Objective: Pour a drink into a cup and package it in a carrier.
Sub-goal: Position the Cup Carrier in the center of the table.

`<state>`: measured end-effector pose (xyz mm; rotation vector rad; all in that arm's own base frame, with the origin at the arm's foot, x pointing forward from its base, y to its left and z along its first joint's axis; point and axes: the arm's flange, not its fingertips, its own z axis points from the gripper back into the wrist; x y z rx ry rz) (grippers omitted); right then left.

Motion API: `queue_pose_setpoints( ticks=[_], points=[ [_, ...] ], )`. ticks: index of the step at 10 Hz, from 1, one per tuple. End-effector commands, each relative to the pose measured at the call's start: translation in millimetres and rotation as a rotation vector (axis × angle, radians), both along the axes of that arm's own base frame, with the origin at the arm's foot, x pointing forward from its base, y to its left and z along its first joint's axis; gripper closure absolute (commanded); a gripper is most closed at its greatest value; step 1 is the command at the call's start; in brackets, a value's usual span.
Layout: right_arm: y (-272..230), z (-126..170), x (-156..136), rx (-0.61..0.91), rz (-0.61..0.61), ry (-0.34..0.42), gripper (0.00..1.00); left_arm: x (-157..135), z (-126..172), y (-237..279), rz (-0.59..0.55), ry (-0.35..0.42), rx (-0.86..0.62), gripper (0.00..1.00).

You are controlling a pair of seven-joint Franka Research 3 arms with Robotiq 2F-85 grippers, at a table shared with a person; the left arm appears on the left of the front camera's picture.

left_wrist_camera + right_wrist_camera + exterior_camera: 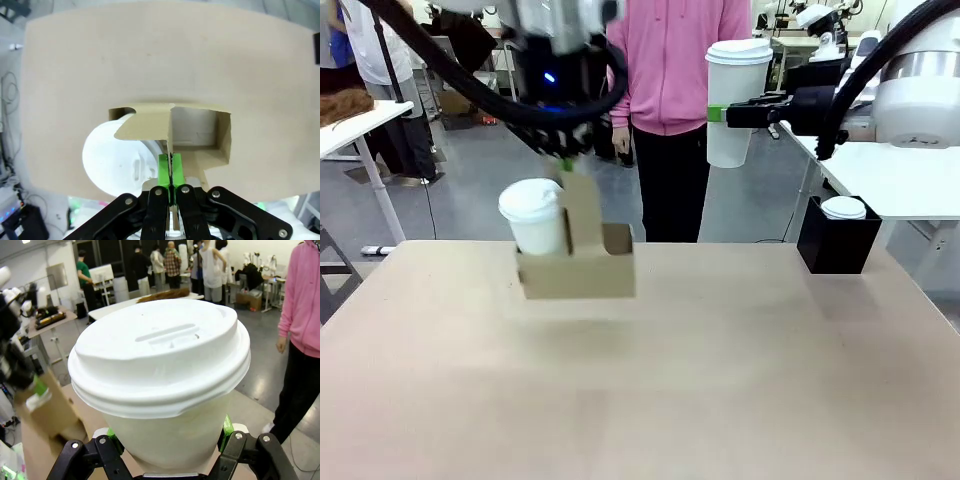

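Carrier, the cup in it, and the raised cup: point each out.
carrier (578,276): front view, front wall.
cup in the carrier (531,198): front view, lid.
raised cup (160,345): right wrist view, lid top.

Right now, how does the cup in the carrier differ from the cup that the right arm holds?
The carrier cup sits in a slot of the carrier; the held cup is clamped directly in the right jaws. The held cup hangs higher than the carrier cup. Both are white, lidded, upright.
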<state>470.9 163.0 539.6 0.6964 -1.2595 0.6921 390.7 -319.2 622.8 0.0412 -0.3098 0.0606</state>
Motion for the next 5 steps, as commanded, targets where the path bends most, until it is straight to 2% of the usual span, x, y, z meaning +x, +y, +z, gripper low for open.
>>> queue_pose_setpoints(
  ticks=[1,2,5],
  points=[
    [2,3,1,0.002,-0.001,-0.01,0.19,-13,-20,-31,0.041,-0.011,0.02,0.98],
    [2,3,1,0.002,-0.001,-0.01,0.19,-24,-36,-51,0.047,-0.047,0.019,0.98],
    [2,3,1,0.002,-0.001,-0.01,0.19,-40,-83,-95,0.015,-0.029,0.064,0.98]
  ],
)
